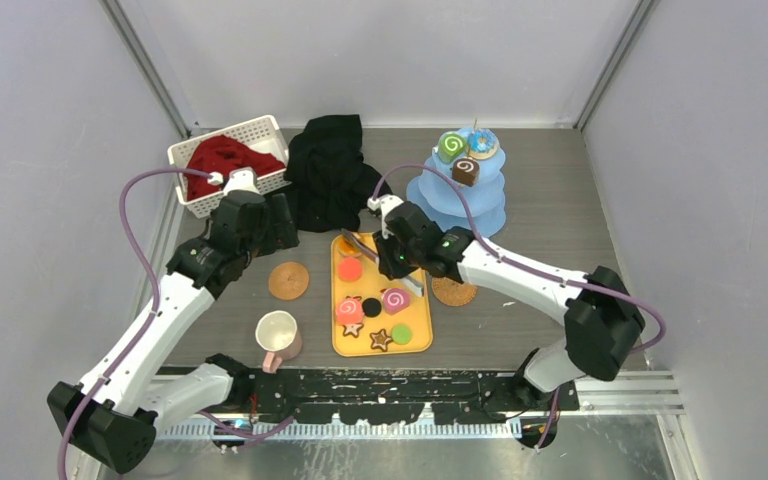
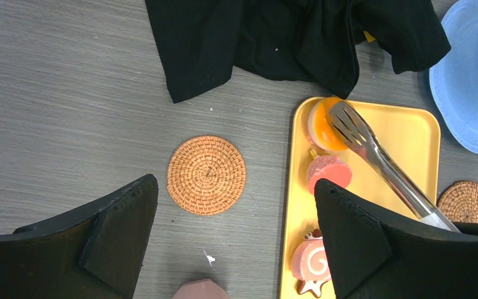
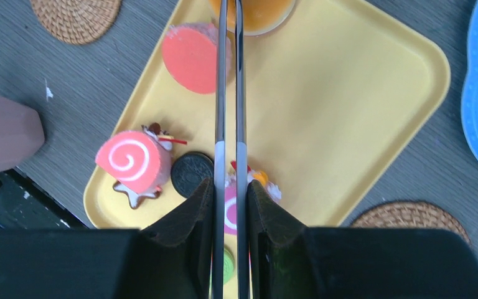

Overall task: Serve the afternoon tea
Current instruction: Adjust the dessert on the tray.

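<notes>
Upper right, the blue stand [image 1: 440,195] is carrying three sweets [image 1: 451,147]; the centre tray [image 1: 415,310] is holding the rest. My right gripper [image 3: 229,187] is pinching tongs [image 2: 379,163] at the orange sweet [image 2: 320,128]; my left gripper [image 2: 236,193] is hanging wide above the grey table [image 1: 560,220].

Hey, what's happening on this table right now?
The right arm, jaws shut on metal tongs, reaches over the yellow tray with the tong tips at the orange sweet. The left arm hovers, jaws open, above a woven coaster. Three sweets already sit on the blue stand; others lie on the tray.
</notes>
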